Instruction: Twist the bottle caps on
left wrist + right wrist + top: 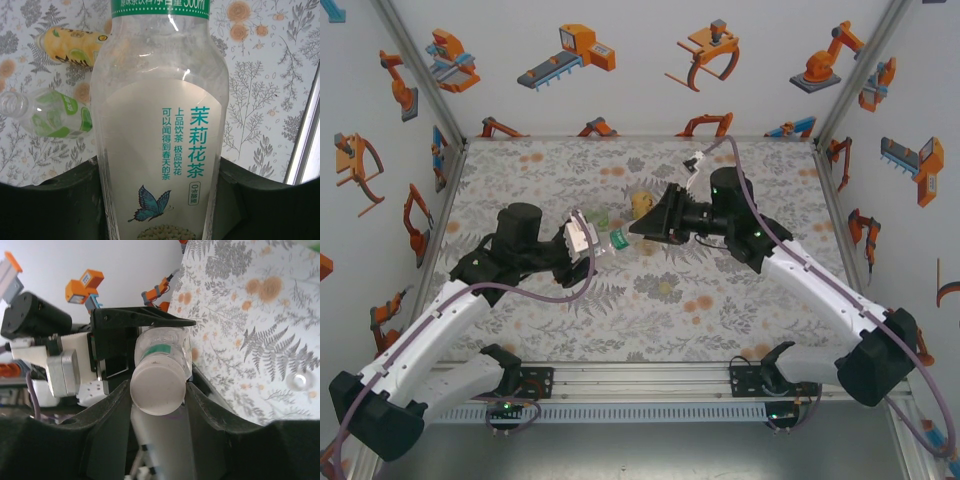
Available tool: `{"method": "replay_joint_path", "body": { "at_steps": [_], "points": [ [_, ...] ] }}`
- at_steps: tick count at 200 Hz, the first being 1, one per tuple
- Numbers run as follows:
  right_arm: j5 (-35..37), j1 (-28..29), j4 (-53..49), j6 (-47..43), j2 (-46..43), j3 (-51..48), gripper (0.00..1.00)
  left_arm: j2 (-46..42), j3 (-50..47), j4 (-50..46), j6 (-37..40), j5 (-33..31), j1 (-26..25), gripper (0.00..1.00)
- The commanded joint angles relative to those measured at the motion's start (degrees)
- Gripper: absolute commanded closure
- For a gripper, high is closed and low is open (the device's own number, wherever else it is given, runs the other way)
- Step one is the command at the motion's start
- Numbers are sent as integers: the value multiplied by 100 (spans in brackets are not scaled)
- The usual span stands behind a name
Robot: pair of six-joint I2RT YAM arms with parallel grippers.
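White cap (pixel 156 390) on mouth of clear bottle (pixel 160 125), pinched between fingers of right end effector (pixel 156 394). Bottle body clamped in closed left end effector (pixel 160 180), raised off worktop (pixel 270 100). Lying on worktop beyond: yellow bottle (pixel 75 46), green-tinted bottle (pixel 50 114), mouth open.

Clear bottle (pixel 160 125): white label with a green band, teal lettering and a blue butterfly; its cap (pixel 157 390) was off-white. Yellow bottle (pixel 70 45) bore a lime-slice print, and the green-tinted bottle (pixel 50 115) had a white-and-green label. Tablecloth (pixel 270 75) showed grey ferns and orange blossoms on white; walls (pixel 620 90) were white with orange robot motifs.
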Motion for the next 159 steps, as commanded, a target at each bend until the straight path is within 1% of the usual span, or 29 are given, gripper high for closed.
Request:
{"method": "replay_joint_path", "body": {
  "at_steps": [1,28,44,65,76,95,107,130,159],
  "points": [
    [81,214,-150,759,75,51,100,-93,137,750,60,701,-143,100],
    [125,214,-654,273,26,312,98,-85,152,748,66,705,-149,100],
    [-5,218,-629,-6,2,415,92,-95,141,745,80,701,-146,100],
    [30,214,-783,-522,-120,545,72,-91,153,738,99,743,-148,100],
    [136,214,-821,-736,-217,588,64,-99,143,726,119,771,-148,100],
    [142,204,-850,-1115,-379,704,46,-145,127,718,160,874,-148,100],
    [157,205,-997,-1420,-459,825,38,-151,125,719,175,979,-147,100],
    [346,198,-1348,-2093,-610,1061,32,-150,117,715,185,1111,-147,100],
    [460,196,-1639,-3051,-741,1267,31,-123,133,686,200,1263,-149,100]
  ]
}}
